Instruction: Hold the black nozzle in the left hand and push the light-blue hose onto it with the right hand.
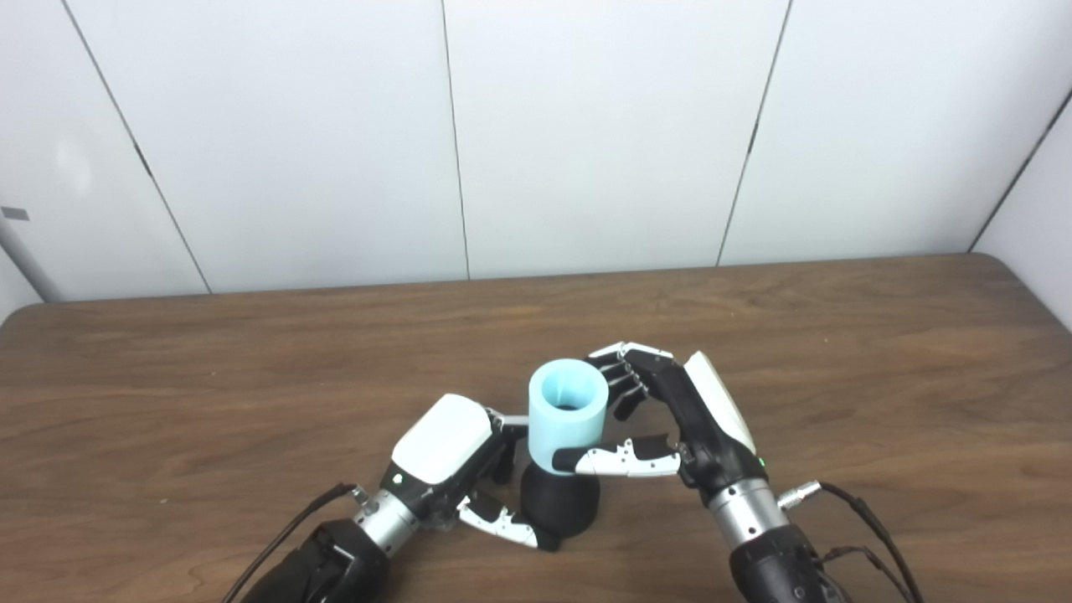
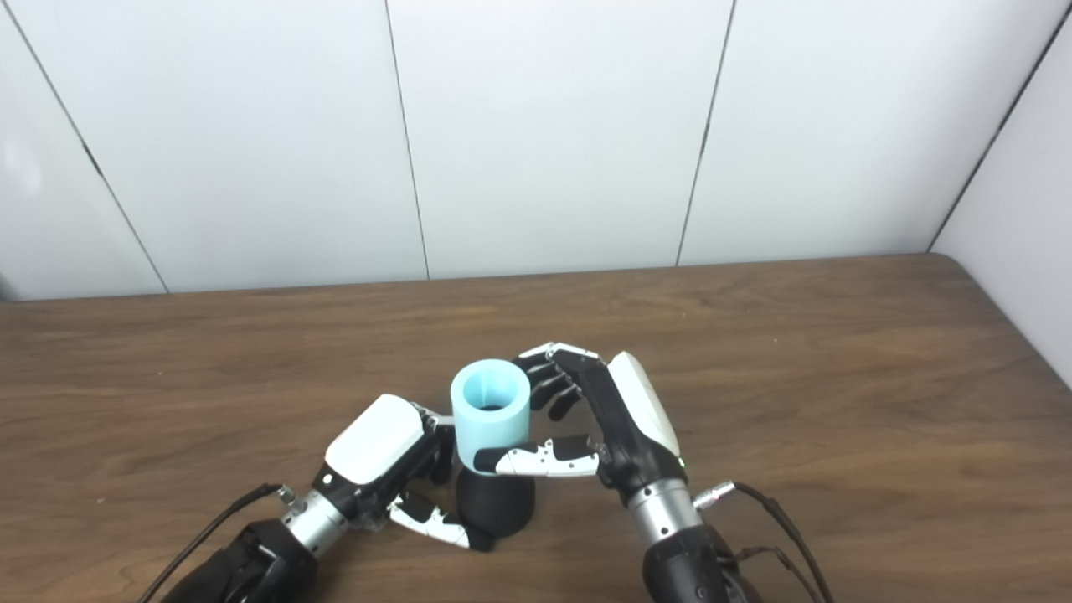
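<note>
Now, arms: dark sleeves with metal wrists rise from the bottom edge, cables trailing beside each.
Left hand (image 1: 448, 456): glossy white shell, black fingers, lower centre-left of frame; clasped around the nozzle, thumb hooked under its near side.
Nozzle (image 1: 559, 501): matte black, rounded and bulbous, standing on the table low in the middle of the frame; only its lower body shows below the hose.
Right hand (image 1: 670, 423): lower centre-right; grasping the hose, thumb laid across its near wall, fingers curled behind it.
Hose (image 1: 567, 414): short, smooth light-blue cylinder, upright, seated on top of the nozzle, open end up.
Table (image 1: 837, 352): brown wood grain, rounded corners.
Wall: plain white panels with thin dark seams.
View difference: left eye catches a grey bar at the far left edge; right eye shows more of the right-hand side wall.
</note>
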